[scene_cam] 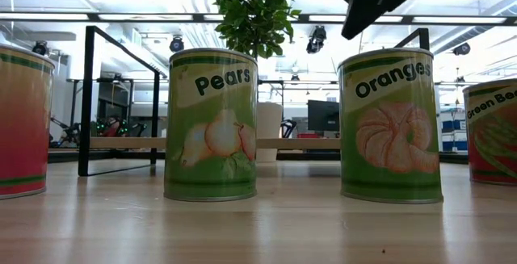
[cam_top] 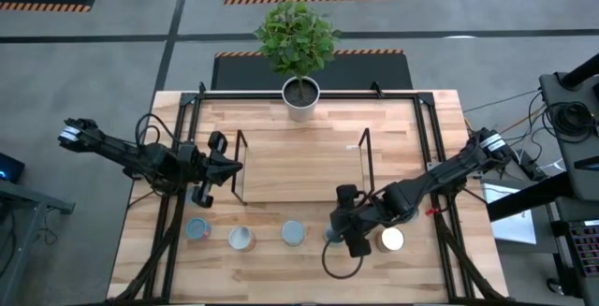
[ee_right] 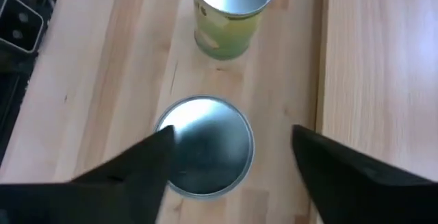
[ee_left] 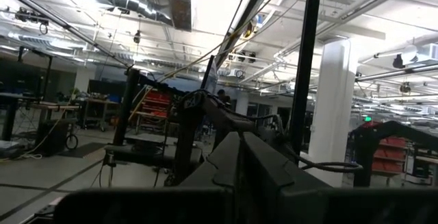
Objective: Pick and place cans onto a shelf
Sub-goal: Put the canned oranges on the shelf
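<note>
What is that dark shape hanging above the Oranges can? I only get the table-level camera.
Observer: It is the right gripper. The overhead view shows the right arm reaching in from the table's right side to the row of cans.
Operator: Has it grabbed the can?
Observer: Not yet. The right wrist view shows its fingers open, one on each side of the can's silver top, with a gap only on the right side.
Operator: Where is the other arm?
Observer: From above, the left gripper hangs just outside the left end of the shelf, away from the row.
</note>
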Robot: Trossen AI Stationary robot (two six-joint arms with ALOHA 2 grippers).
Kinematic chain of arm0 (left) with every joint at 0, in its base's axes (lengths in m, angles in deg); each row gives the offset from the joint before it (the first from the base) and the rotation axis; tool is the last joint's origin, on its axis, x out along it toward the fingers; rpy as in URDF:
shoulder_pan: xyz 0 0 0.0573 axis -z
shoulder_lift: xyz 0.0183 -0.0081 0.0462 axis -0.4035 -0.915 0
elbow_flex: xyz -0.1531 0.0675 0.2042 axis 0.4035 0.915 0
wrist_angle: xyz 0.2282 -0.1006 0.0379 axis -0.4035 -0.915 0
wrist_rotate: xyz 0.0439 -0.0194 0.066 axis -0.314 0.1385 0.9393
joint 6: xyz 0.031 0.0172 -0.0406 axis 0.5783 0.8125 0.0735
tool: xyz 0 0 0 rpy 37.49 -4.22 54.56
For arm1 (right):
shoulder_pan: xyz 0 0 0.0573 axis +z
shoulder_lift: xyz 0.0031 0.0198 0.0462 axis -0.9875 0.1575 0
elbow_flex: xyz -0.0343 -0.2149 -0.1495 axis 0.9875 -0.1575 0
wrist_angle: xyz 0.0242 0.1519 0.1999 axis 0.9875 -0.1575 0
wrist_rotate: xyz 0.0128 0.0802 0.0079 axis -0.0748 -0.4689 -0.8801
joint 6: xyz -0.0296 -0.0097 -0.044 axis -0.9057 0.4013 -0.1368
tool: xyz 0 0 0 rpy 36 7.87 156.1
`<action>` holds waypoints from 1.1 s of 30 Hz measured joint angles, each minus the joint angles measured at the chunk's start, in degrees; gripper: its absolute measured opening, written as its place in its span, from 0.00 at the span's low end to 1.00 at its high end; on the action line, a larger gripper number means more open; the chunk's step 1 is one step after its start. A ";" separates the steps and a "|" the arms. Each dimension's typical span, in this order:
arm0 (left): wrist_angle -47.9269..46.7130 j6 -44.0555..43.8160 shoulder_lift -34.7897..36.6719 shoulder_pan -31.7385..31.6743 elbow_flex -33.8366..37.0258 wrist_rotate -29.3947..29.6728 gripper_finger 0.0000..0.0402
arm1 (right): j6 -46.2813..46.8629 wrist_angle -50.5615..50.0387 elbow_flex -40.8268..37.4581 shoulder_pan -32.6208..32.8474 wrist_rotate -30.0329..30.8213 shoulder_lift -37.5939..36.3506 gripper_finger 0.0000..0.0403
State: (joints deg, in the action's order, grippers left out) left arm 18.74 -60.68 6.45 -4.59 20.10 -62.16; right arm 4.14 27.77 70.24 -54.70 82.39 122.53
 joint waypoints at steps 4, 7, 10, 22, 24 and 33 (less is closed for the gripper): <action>0.00 0.00 0.00 -0.02 -0.02 0.00 0.00 | -1.92 -4.05 6.04 0.13 0.07 2.67 0.91; 0.00 0.00 0.00 -0.02 -0.02 0.00 0.00 | -1.96 -9.30 11.35 0.13 0.03 5.74 0.94; 0.02 0.00 0.00 -0.02 -0.02 0.00 0.00 | -1.28 -14.64 15.16 0.13 -0.06 8.69 0.94; 0.02 0.02 0.00 -0.02 -0.02 0.00 0.00 | 13.94 -26.74 20.09 1.84 -1.02 14.99 0.94; 0.02 0.00 0.01 -0.02 -0.02 0.00 0.00 | 15.92 -26.60 20.09 1.99 -1.88 15.35 0.94; 0.04 0.00 0.07 -0.02 -0.02 0.00 0.00 | 18.08 -26.42 20.09 2.01 -2.09 15.78 0.94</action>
State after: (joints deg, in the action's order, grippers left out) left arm 18.79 -60.68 6.52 -4.62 20.08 -62.16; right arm 22.22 1.35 90.33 -52.69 80.30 138.31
